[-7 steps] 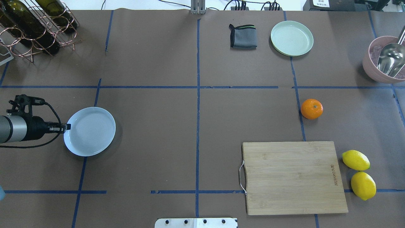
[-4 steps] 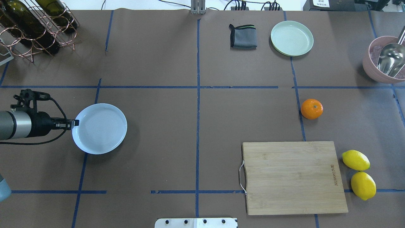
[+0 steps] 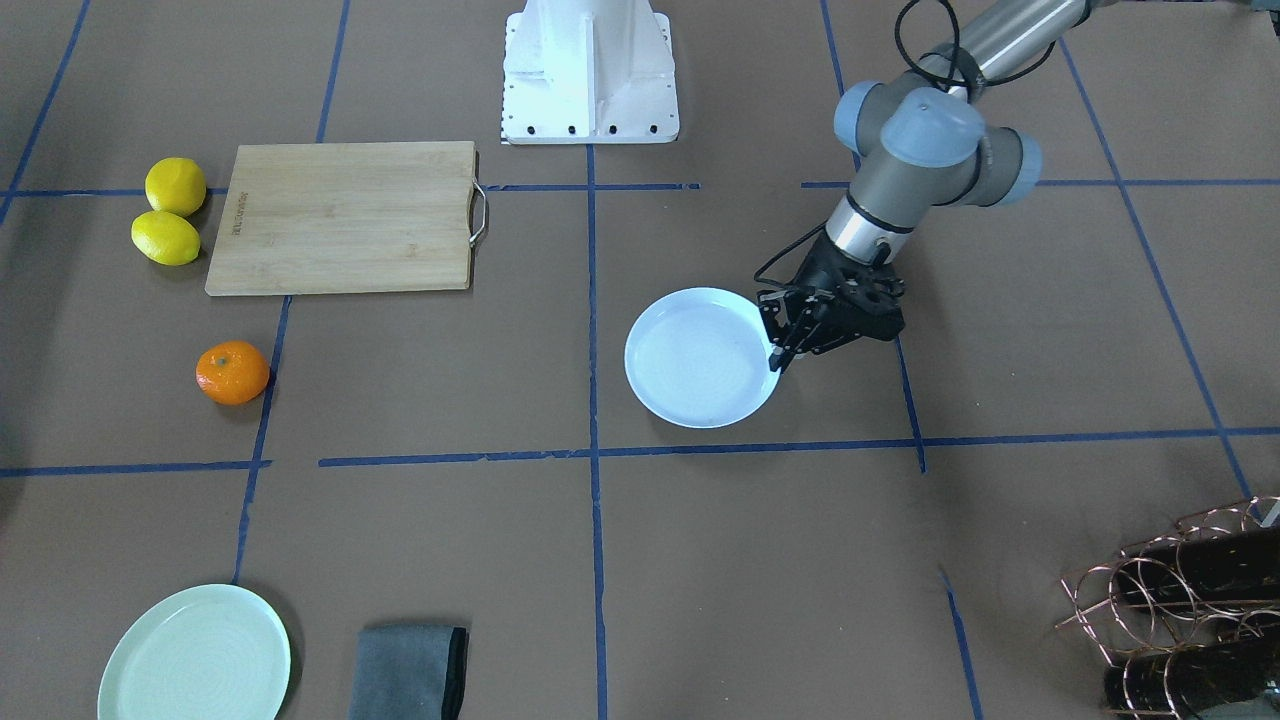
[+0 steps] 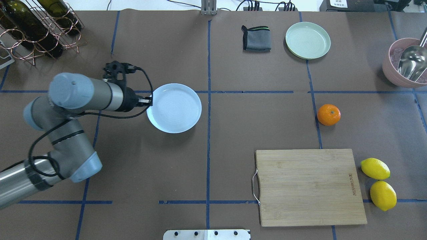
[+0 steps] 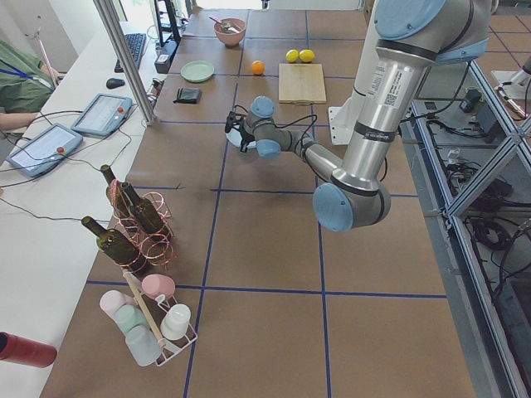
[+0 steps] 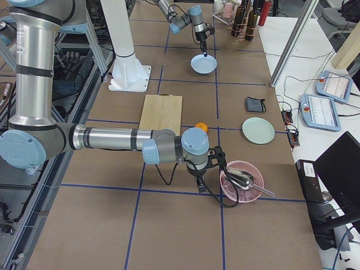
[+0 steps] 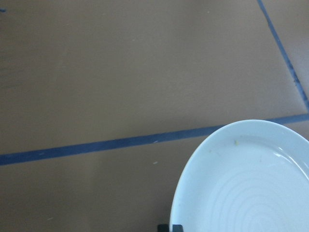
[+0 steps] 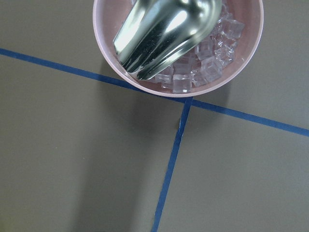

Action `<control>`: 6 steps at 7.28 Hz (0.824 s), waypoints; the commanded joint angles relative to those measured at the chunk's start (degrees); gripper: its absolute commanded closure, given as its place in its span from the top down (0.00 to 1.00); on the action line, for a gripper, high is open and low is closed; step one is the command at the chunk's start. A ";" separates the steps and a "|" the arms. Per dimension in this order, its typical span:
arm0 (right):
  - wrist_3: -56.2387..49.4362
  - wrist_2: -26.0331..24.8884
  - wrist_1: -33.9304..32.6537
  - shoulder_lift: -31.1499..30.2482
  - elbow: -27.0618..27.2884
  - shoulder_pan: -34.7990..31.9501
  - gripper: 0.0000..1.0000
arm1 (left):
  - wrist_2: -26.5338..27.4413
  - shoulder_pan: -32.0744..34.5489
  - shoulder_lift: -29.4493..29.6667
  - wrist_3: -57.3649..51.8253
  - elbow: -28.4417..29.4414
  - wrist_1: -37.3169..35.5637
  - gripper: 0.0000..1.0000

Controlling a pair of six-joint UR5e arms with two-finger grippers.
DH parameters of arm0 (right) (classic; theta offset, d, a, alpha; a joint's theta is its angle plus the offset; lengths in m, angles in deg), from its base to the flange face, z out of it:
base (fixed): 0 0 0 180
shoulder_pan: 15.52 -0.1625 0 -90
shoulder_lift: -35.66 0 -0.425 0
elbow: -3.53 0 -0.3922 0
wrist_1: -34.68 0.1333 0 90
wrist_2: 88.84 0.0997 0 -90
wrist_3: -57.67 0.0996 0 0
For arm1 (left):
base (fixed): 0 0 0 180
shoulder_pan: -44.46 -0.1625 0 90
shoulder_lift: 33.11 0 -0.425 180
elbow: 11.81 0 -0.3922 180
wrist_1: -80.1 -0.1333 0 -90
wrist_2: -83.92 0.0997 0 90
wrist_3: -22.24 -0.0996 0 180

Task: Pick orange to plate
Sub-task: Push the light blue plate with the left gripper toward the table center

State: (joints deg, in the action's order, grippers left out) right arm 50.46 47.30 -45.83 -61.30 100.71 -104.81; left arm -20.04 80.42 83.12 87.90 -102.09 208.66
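The orange [image 4: 328,114] lies on the brown table at the right, beside a blue tape line; it also shows in the front view [image 3: 232,372]. The white plate [image 4: 175,108] sits left of the centre line, and my left gripper [image 4: 149,100] is shut on its left rim. The front view shows the same pinch, gripper [image 3: 778,358] on the plate's [image 3: 700,360] edge. The left wrist view has the plate [image 7: 246,183] at its lower right. My right gripper [image 6: 198,180] shows only in the exterior right view, near the pink bowl; I cannot tell whether it is open or closed.
A wooden cutting board [image 4: 310,186] lies near the front right, with two lemons [image 4: 375,168] beside it. A pale green plate [image 4: 307,40] and a grey cloth [image 4: 256,38] are at the back. A pink bowl [image 4: 388,71] with ice and a metal scoop stands far right. A bottle rack [image 4: 36,26] is back left.
My left arm has carried the white plate rightward and farther from the robot, from the left part of the table to just left of the centre line. The orange has not moved.
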 commanded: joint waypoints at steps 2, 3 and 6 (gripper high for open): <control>0.09 0.00 0.00 0.19 0.03 0.00 1.00 | 4.80 -5.01 7.96 4.12 6.95 -0.59 0.00; 0.09 0.09 0.00 0.19 0.12 0.00 1.00 | 4.91 -5.11 8.65 4.12 7.48 -0.59 0.00; -0.09 0.00 0.09 0.19 0.47 0.00 1.00 | 4.91 -5.98 9.10 3.86 8.71 -0.32 0.23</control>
State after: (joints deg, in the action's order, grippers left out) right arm 50.45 47.33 -45.78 -61.11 101.13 -104.82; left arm -15.17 74.89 92.18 91.96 -93.55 208.23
